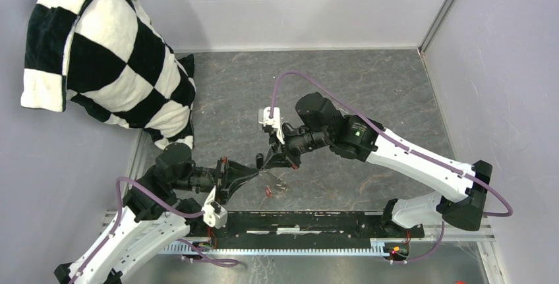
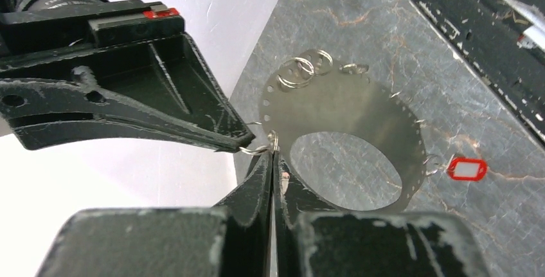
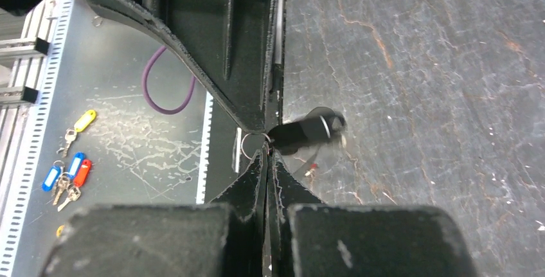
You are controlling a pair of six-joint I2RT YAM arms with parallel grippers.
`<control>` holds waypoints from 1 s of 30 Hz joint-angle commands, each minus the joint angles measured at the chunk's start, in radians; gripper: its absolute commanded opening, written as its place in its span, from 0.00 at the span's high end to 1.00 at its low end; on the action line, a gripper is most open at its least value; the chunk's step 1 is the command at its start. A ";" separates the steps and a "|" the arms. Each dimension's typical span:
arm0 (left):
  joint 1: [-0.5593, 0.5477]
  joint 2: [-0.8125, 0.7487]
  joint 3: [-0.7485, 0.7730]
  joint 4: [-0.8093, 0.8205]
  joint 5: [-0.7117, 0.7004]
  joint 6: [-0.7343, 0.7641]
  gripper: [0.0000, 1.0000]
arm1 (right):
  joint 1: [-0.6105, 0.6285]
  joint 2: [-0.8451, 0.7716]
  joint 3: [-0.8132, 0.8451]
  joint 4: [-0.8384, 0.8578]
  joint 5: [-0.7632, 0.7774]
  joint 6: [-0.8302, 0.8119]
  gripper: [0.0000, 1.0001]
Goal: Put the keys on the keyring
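The keyring (image 2: 360, 110) is a wide silvery band with small holes round its rim and several small split rings hooked in. It hangs between both arms above the dark tabletop (image 1: 369, 93). My left gripper (image 2: 273, 156) is shut, its tips pinching a small split ring (image 2: 272, 141) at the band's edge. My right gripper (image 3: 267, 153) is shut on the same spot from the other side, and its fingertips (image 2: 244, 139) meet mine. A red key tag (image 2: 466, 169) dangles from the band's far edge and shows as a red speck (image 1: 268, 192) from above. No key blade shows on the band. A dark blurred shape (image 3: 302, 132) hangs beside the right tips.
A black-and-white checkered cushion (image 1: 105, 53) leans in the back left corner. Grey walls close the left, back and right. A black rail (image 1: 296, 221) runs along the near edge. Below it, loose keys with yellow, blue and red tags (image 3: 67, 174) lie on a metal sheet.
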 commanded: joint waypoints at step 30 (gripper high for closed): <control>-0.001 0.070 0.046 0.272 -0.038 -0.858 0.71 | -0.006 -0.330 -0.566 0.978 0.105 0.149 1.00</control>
